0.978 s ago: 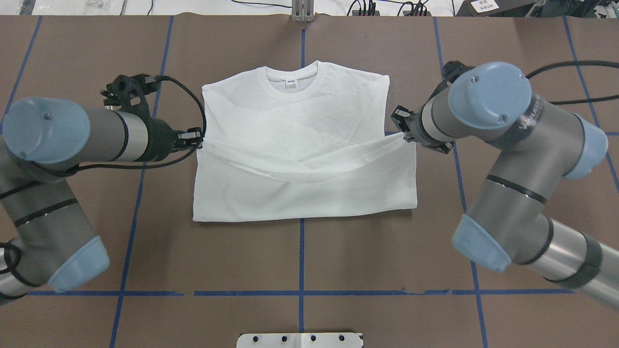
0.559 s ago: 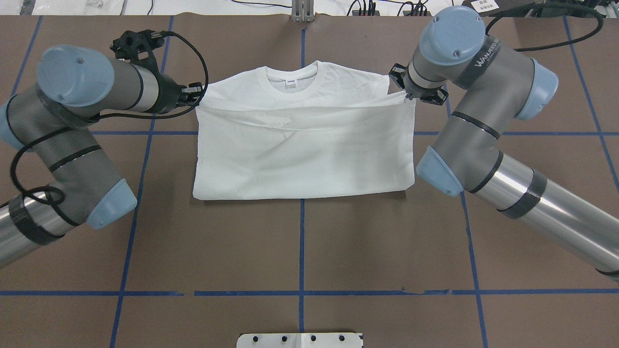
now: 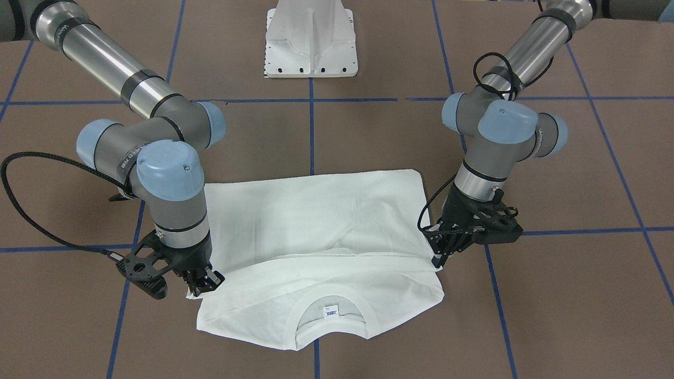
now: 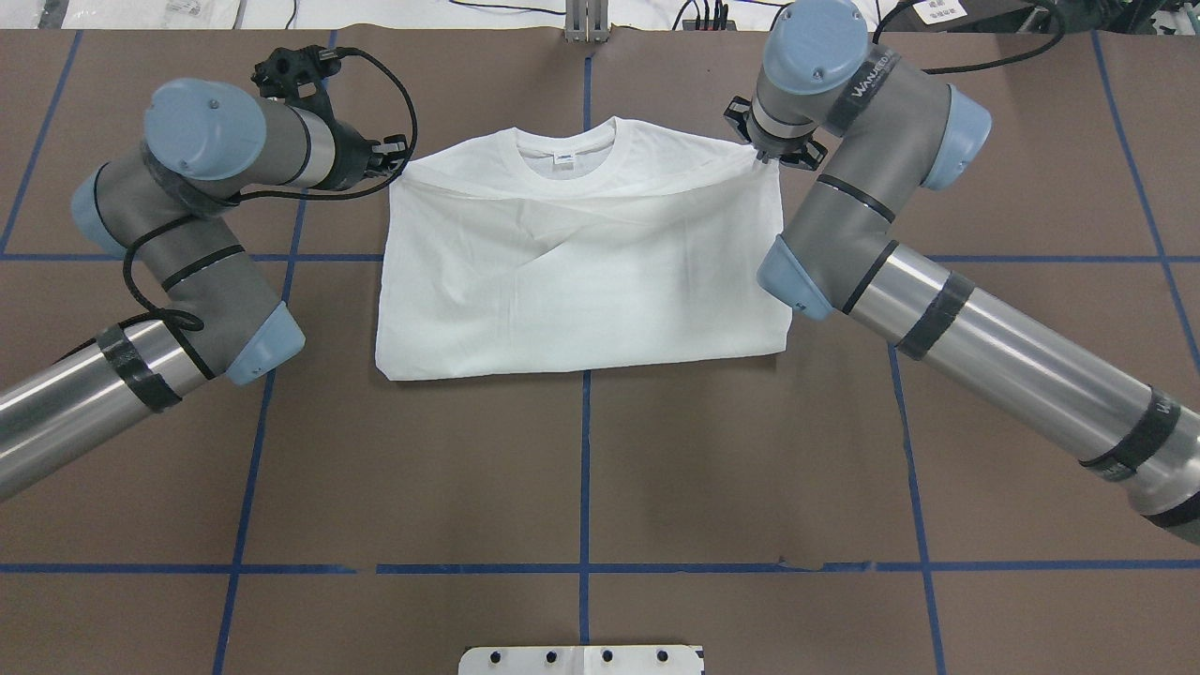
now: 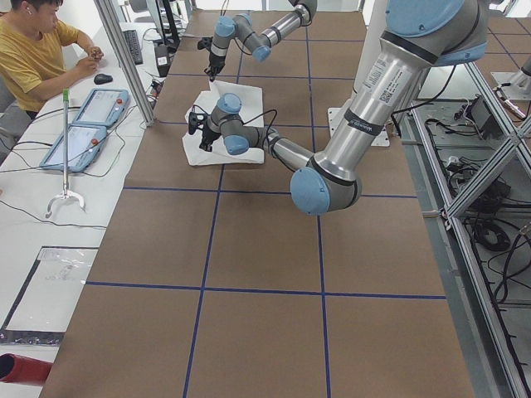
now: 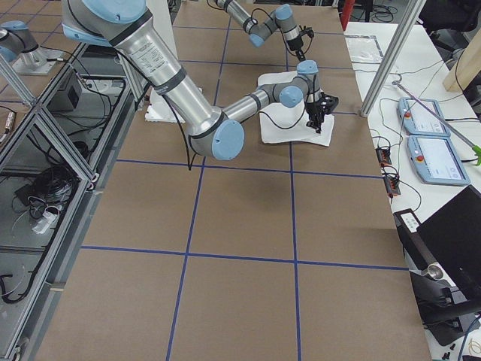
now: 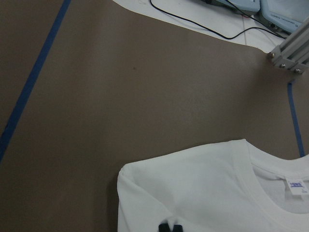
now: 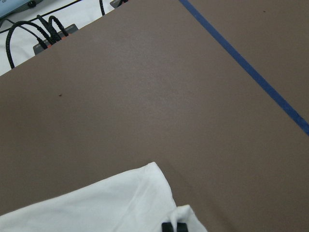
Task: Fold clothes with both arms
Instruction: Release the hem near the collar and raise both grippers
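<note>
The white T-shirt (image 4: 581, 272) lies on the brown table, folded in half, its lower half laid over the upper half towards the collar (image 4: 567, 148). The collar label (image 3: 330, 312) shows. My left gripper (image 4: 398, 161) is shut on the folded layer's corner at the shirt's left shoulder; its closed fingertips (image 7: 170, 227) pinch white cloth. My right gripper (image 4: 764, 155) is shut on the other corner at the right shoulder; its fingertips (image 8: 174, 226) also pinch cloth. In the front-facing view the left gripper (image 3: 439, 258) is on the right and the right gripper (image 3: 208, 281) on the left. Printed text shows on the collar label and my right arm.
The white metal pedestal base (image 3: 310, 42) stands at the robot's side of the table. Blue tape lines (image 4: 584, 469) grid the brown tabletop. An operator (image 5: 33, 50) sits beyond the far edge with teach pendants (image 5: 91, 116). Cables (image 8: 29, 34) lie past the far edge.
Both grippers have carried the shirt's edge away from the robot, from mid-shirt up to the shoulders near the collar. The fold's near edge has drawn farther from the robot.
</note>
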You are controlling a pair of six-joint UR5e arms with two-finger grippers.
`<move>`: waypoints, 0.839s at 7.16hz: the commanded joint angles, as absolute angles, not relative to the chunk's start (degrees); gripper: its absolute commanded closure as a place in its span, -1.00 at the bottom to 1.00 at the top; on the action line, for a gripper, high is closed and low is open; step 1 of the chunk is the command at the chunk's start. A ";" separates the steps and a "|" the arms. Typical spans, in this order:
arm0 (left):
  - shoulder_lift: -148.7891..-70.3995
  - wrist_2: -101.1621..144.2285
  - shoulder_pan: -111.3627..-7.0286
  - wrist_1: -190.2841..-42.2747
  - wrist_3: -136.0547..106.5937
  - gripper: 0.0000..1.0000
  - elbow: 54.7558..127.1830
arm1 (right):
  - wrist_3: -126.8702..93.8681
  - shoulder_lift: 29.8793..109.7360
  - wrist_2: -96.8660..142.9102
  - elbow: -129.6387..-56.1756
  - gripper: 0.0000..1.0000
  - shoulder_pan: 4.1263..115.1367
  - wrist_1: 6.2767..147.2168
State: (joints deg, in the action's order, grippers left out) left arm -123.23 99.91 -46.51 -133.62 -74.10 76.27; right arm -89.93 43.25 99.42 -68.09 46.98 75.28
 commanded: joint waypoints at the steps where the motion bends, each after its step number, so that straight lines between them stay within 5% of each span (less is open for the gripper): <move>1: -123.40 98.36 -46.85 -134.21 -74.09 1.00 74.19 | -89.91 41.75 98.70 -63.21 1.00 46.93 72.09; 4: -123.22 97.48 -46.93 -134.21 -73.13 1.00 72.86 | -90.00 41.40 98.61 -62.05 0.94 46.76 71.11; 5: -123.22 97.47 -47.37 -134.21 -72.86 0.48 72.77 | -89.91 40.87 98.61 -61.18 -0.60 46.76 70.67; 6: -123.22 97.47 -48.16 -134.12 -72.51 0.09 72.69 | -90.00 40.70 98.61 -60.82 -0.82 46.84 70.66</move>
